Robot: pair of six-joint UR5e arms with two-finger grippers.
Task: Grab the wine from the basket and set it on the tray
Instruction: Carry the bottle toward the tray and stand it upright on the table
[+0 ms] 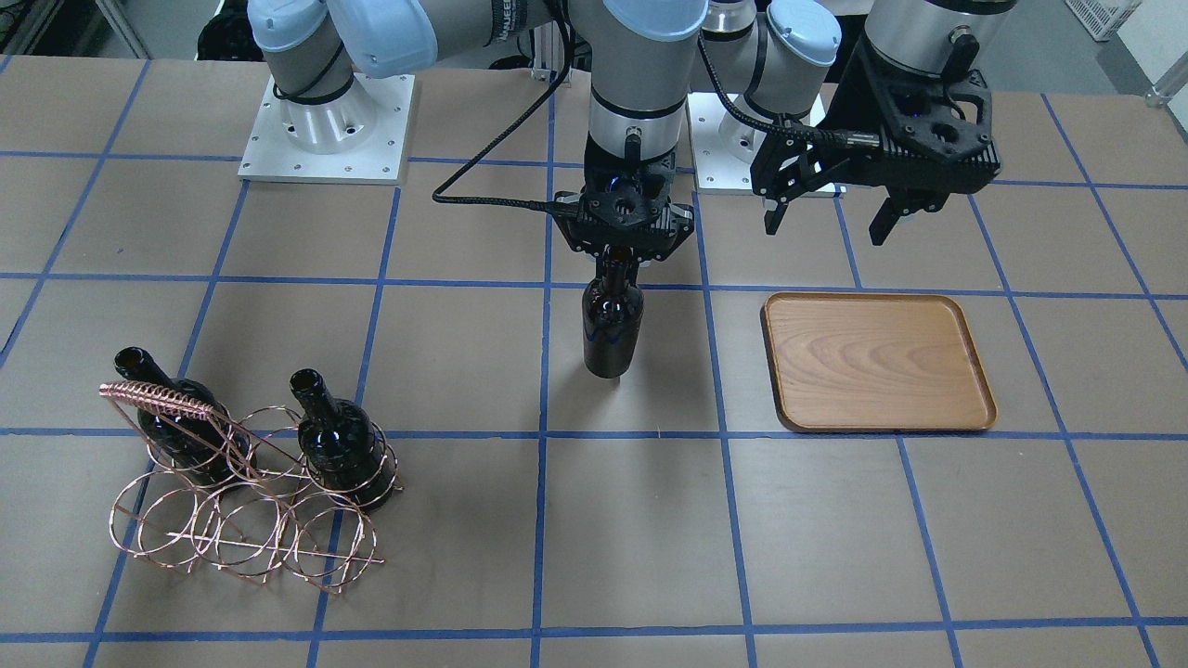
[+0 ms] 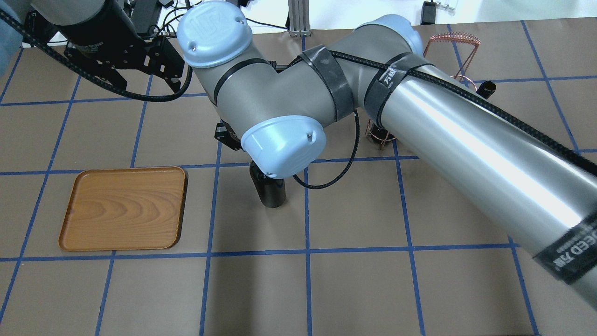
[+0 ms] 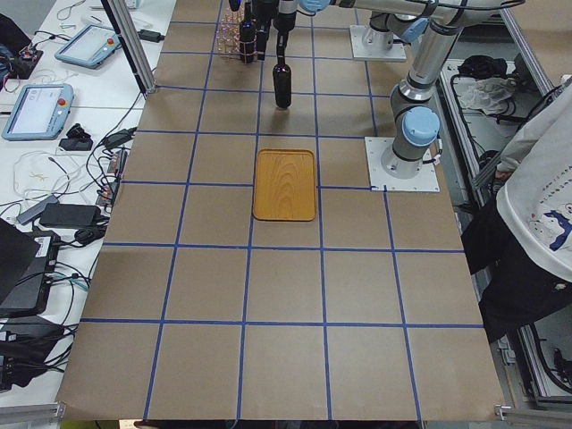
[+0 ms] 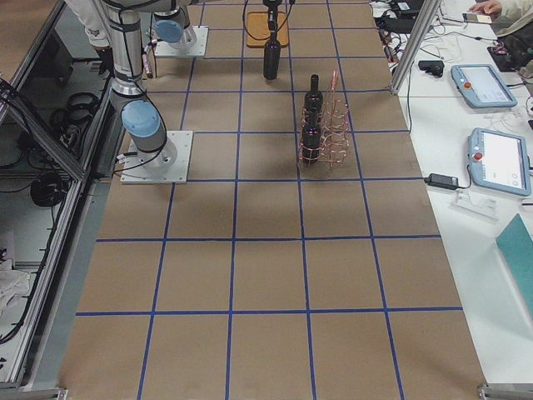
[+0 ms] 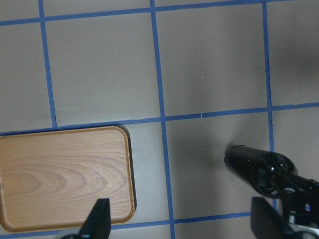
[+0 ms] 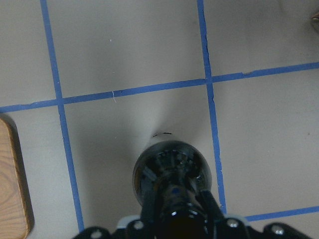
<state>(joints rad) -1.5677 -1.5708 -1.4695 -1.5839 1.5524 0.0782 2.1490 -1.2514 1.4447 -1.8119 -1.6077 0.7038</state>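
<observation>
Wine [image 1: 612, 320], a near-black bottle, hangs upright with its long axis vertical, neck up and base toward the desk [image 1: 650, 538], between the basket [image 1: 246, 520] and the tray [image 1: 877, 362]. The right pincer [image 1: 620, 250] pinches its neck from above; whether the base touches the desk I cannot tell. The left pincer [image 1: 829, 218] hovers spread above the desk between the tray and the held bottle, and two more bottles [image 1: 339, 445] stand upright in the basket's rings nearer the robot.
</observation>
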